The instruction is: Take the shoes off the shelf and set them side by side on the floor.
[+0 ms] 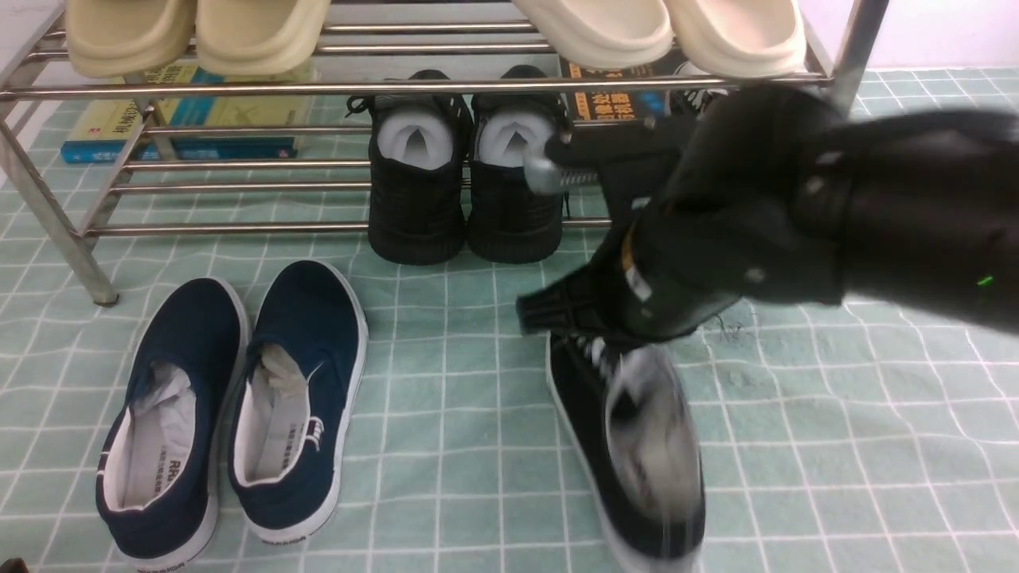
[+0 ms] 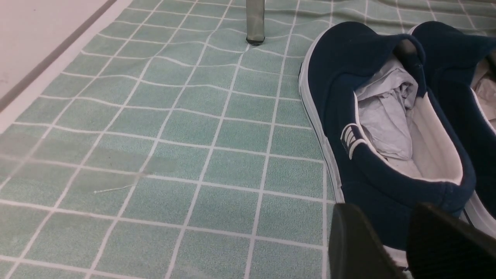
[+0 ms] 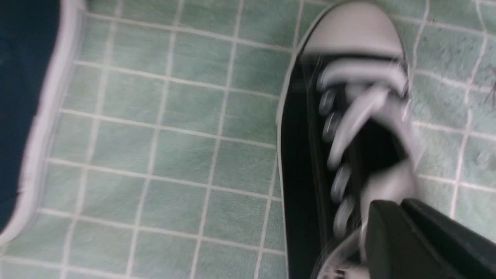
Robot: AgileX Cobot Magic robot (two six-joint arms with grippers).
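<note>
Front view: we're seeing one sneaker (image 1: 629, 461) down at floor (image 1: 836, 446) lvl, right of centre, under the R arm (image 1: 796, 207). Both are blurred, so we can't tell if the sole is touching.
Right wrist view: we're looking along the sneaker from tongue to toe cap. R jaws are sitting narrow at the tongue/collar edge, and we're reading them as pinching it, tho that's a judgement.
Left wrist view: L jaws are standing apart w/ nothing between, hanging just beside the heel of a navy slip-on (image 2: 337, 69).
Key relation: sneaker's long axis is running shelf-to-robot, toe toward the shelf (image 1: 239, 87), heel toward our base and skewing a bit to the R. R jaws are sitting over its lace end. R arm is on it; L arm is well apart, w/ the navy pair (image 1: 231, 414) lying between.
2nd sneaker: we're not finding it; poss. hidden behind the R arm at the lower tier.
Step (our guess): we're setting down shoe no. 1, and it's needing free floor alongside for its mate.
Materials: black canvas upper, flat white laces, rounded white rubber toe cap, white sole edge. Floor is looking like wrinkled pale green cloth w/ a thin white grid. Shelf is shiny metal tube.
Others: all-black shoes (image 1: 462, 183) stuffed w/ white paper on the lower tier; cream slippers (image 1: 191, 32) on the top tier.
</note>
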